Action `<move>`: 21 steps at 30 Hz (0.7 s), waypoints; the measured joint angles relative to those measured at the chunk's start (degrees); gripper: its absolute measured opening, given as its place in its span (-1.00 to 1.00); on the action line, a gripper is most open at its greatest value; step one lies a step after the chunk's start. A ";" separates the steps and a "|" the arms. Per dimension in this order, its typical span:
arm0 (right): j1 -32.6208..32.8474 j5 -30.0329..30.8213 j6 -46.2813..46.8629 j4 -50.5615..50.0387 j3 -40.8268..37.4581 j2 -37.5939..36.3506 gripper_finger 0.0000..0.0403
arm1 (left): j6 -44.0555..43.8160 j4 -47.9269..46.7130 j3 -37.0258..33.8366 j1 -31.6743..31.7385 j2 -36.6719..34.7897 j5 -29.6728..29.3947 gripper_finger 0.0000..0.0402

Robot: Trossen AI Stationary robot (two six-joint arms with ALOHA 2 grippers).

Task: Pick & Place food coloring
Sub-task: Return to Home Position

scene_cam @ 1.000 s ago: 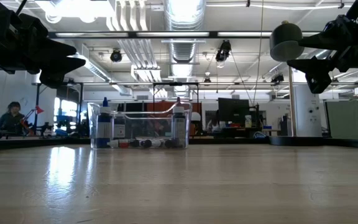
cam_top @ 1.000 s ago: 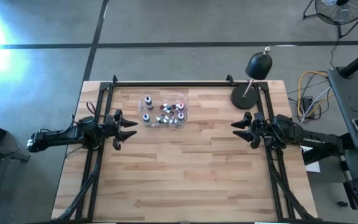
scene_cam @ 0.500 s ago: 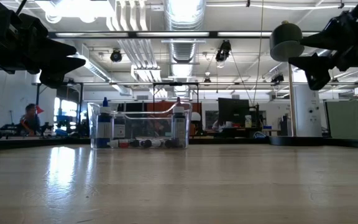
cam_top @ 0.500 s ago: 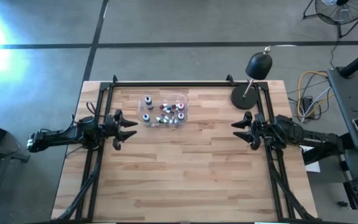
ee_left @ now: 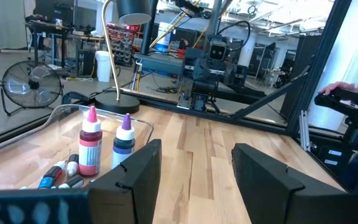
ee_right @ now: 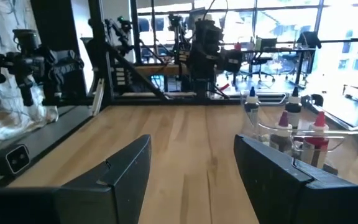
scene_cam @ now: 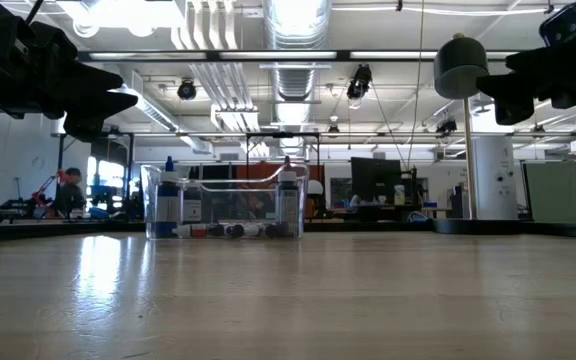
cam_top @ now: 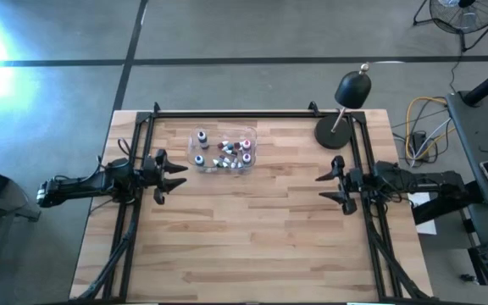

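The food coloring bottles [cam_top: 227, 152] sit in a clear plastic tray [cam_top: 251, 134] at the far middle of the table. A few stand upright and several lie on the tray floor. The left wrist view shows a red bottle [ee_left: 90, 144] and a dark one [ee_left: 123, 140] upright, with others lying [ee_left: 58, 175] beside them. My left gripper [cam_top: 174, 176] hovers open just left of the tray, fingers pointing right. My right gripper [cam_top: 327, 188] hovers open near the right edge, fingers pointing left, well away from the tray [ee_right: 309, 134]. In the low view both grippers [scene_cam: 113, 103] [scene_cam: 503, 95] hang above the table.
A desk lamp stands with its round black base [cam_top: 332, 134] at the far right corner and its head [cam_top: 353, 88] above it. Black frame rails [cam_top: 227, 113] run along the far, left and right edges. Bare wood [cam_top: 252, 229] fills the middle and near part.
My right gripper has moved a little toward the table's near edge, still open and pointing left. The left arm and the bottles have kept still.
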 joint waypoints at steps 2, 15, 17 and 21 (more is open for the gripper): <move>0.00 -0.02 -0.04 0.00 0.00 0.00 0.11 | 0.00 0.00 0.00 -0.02 0.02 0.00 -0.14; 0.00 0.03 -0.08 0.01 0.00 0.56 0.11 | 0.00 -0.04 0.00 -0.01 0.02 0.03 -0.14; 0.00 0.03 -0.08 0.01 0.00 0.55 0.11 | 0.00 -0.02 0.00 0.01 0.02 0.03 -0.14; 0.00 0.03 -0.08 0.01 0.00 0.55 0.11 | 0.00 -0.04 0.00 0.00 0.01 0.03 -0.14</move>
